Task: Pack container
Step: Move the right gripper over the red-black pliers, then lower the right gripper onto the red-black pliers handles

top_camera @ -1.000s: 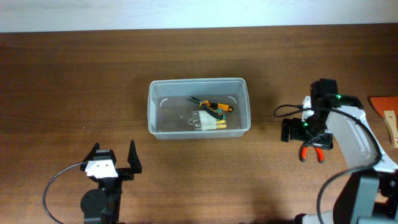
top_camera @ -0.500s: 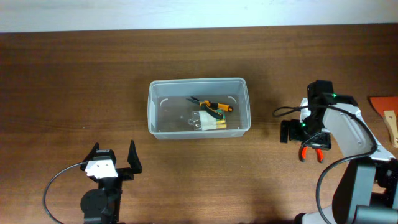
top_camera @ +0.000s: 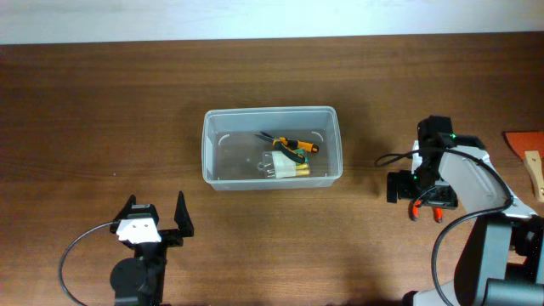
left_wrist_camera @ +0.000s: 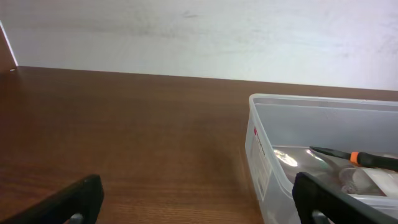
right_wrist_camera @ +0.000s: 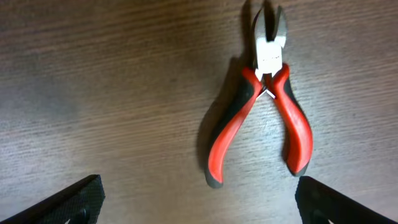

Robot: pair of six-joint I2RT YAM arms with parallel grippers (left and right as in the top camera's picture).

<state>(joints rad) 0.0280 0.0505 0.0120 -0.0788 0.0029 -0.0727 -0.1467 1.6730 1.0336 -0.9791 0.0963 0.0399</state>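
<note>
Seen from overhead, the container (top_camera: 206, 155), a clear plastic bin with rounded corners, is set near the middle of the dark wooden table (top_camera: 85, 102), its long sides running left to right. Inside it, toward its right half, a slim tool with an orange and black handle (top_camera: 297, 144) is laid at a slant above a pale, partly yellow item (top_camera: 289, 167) that cannot be identified. The left gripper (top_camera: 155, 215) is held raised near the front edge of the table, well apart from the bin, its jaws spread wide and nothing between them. In the left wrist view the bin's translucent wall (left_wrist_camera: 264, 162) is seen ahead and to the right of the same gripper (left_wrist_camera: 199, 202), with the orange-handled tool (left_wrist_camera: 364, 158) showing over the rim. The right gripper (top_camera: 418, 194) is positioned to the right of the bin, directly above a pair of red-handled pliers (top_camera: 414, 210) lying flat on the wood. In the right wrist view the pliers (right_wrist_camera: 268, 68) are shown with handles splayed and tips pointing away from the camera, while the jaws of that gripper (right_wrist_camera: 199, 202) are opened wide on either side, touching nothing. At the table's far right edge an orange object (top_camera: 523, 140) and a pale wooden utensil (top_camera: 534, 174) are partly cut off by the frame
</note>
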